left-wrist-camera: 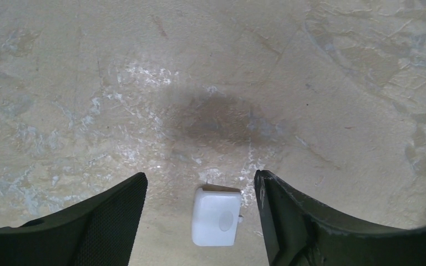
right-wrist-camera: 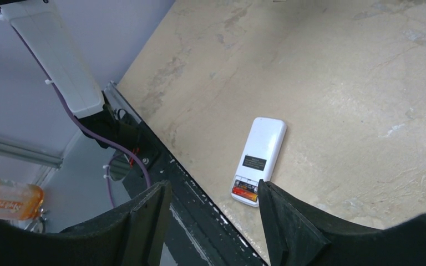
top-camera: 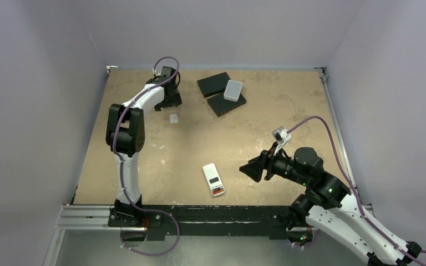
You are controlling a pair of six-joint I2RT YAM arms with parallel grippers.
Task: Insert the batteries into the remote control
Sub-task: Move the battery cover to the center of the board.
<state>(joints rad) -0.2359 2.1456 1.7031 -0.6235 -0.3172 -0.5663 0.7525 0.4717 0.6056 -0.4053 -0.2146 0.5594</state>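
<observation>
The left hand (left-wrist-camera: pixel 201 176) stands wide open over the tan desk (left-wrist-camera: pixel 310 83). A small white rounded plastic cover (left-wrist-camera: pixel 216 217) lies on the desk between its fingers, touching neither. The right hand (right-wrist-camera: pixel 213 185) is also spread wide, hovering by the desk's near edge. Just beyond its fingertips the small white rectangular remote control (right-wrist-camera: pixel 262 155) lies back-up. The recess at its end is open, with a red-orange battery (right-wrist-camera: pixel 245 193) seated inside; the dark battery cannot be made out.

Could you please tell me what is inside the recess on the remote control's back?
The remote control lies back up, and its recess holds a red-orange battery. Whether a second battery sits beside it is too small to tell.
</observation>
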